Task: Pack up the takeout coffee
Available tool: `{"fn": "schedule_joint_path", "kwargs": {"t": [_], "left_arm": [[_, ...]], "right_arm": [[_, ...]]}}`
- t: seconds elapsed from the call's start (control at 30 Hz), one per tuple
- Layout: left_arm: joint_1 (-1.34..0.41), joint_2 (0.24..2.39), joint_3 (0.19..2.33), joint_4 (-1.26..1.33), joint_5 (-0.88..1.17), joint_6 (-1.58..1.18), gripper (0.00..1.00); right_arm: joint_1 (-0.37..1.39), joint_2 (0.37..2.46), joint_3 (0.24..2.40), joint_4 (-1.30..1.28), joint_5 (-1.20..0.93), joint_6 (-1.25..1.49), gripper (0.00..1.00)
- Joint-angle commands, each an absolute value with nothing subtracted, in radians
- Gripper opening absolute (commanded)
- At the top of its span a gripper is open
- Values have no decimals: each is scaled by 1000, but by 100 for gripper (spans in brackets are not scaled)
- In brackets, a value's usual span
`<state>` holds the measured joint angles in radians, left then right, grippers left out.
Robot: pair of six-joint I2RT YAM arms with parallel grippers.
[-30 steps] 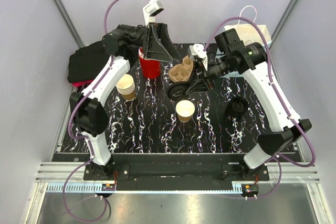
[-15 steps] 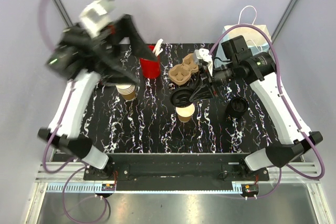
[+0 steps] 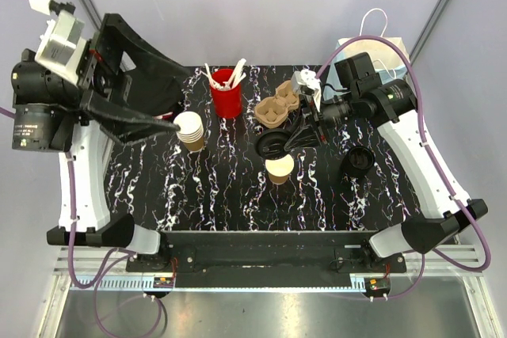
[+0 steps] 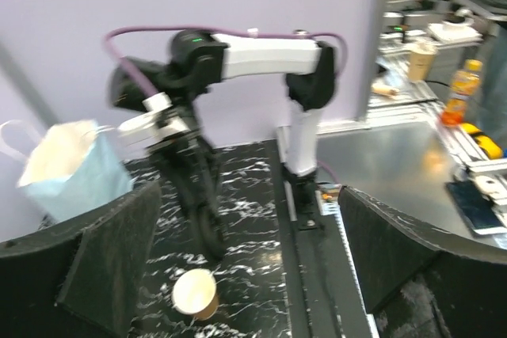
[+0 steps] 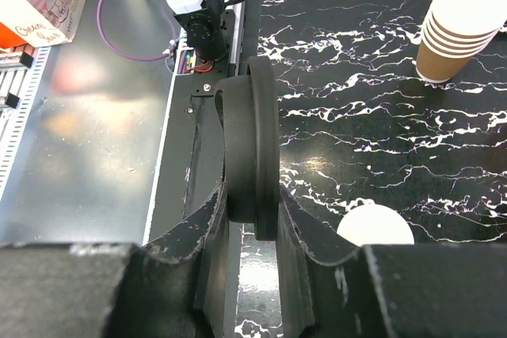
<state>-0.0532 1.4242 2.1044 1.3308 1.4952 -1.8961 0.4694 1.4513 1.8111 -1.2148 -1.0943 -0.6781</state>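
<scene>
Lid point(image 5: 255, 140) in right gripper point(image 5: 253, 215), near takeout coffee point(image 3: 279, 167)

Bright, even light falls from above on the black marble table point(image 3: 238, 187), and shadows on it are short and soft-edged. In front of the table, the steel shelf point(image 3: 261, 310) shows a pale band of glare; the right wrist view catches hazy bright patches on that steel. That view is crisp across the table and the black lid point(image 5: 257, 148), but dark and soft along its bottom edge. The left wrist view is smeared: the white arm point(image 4: 261, 57) over the table and the paper cup point(image 4: 195, 293) on it have blurry outlines.
</scene>
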Motion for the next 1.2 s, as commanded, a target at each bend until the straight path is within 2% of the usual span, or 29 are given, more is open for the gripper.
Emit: {"fn": "schedule_joint_path", "kwargs": {"t": [0.0,0.1,0.13,0.17,0.23,0.3,0.33,0.4,0.43,0.5,0.53,0.57,0.6,0.63,0.67,0.73,0.83,0.97,1.17], "left_arm": [[85,1414,2084,1654,1554,-1893,99],[223,1300,1946,1467,1439,-1639,99],[265,1198,1837,1208,1369,-1382,99],[294,1193,1848,1139,1353,-1371,99],[362,1215,1871,1178,1292,-1465,99],[385,1177,1841,974,1270,-1294,99],[387,1152,1861,538,1255,-974,99],[376,1146,2004,-37,1141,-565,99],[359,1134,2009,-275,991,-367,99],[333,1124,1944,-314,930,-309,99],[310,1117,1928,-407,817,-190,99],[225,1114,1907,-448,743,-117,99],[166,1114,1884,-547,562,-38,99],[99,1115,1861,-583,458,103,99],[-42,1118,1835,-609,369,168,99],[-154,1117,1722,-637,176,285,99],[-284,1115,1587,-647,129,368,99],[-455,1127,1509,-663,129,455,99],[-485,1178,1546,-712,464,425,99]], "right_arm": [[472,1439,1816,-1178,-1129,-653,12],[472,1442,1807,-1167,-1135,-646,12],[474,1442,1806,-1164,-1135,-643,12],[472,1442,1804,-1158,-1137,-637,12],[472,1442,1807,-1157,-1135,-630,12],[471,1437,1806,-1151,-1128,-626,12],[472,1437,1805,-1147,-1123,-623,12],[472,1439,1807,-1143,-1114,-618,12],[474,1439,1806,-1141,-1111,-617,12],[474,1440,1801,-1138,-1104,-614,12],[472,1442,1798,-1140,-1100,-615,12],[472,1446,1796,-1140,-1088,-617,12],[472,1448,1793,-1141,-1083,-617,12],[471,1450,1790,-1141,-1080,-618,12],[474,1453,1787,-1143,-1072,-623,12],[472,1456,1781,-1147,-1065,-629,12],[474,1466,1784,-1175,-1040,-656,12],[472,1502,1790,-1248,-986,-728,12],[472,1577,1780,-1370,-950,-825,11]]}}
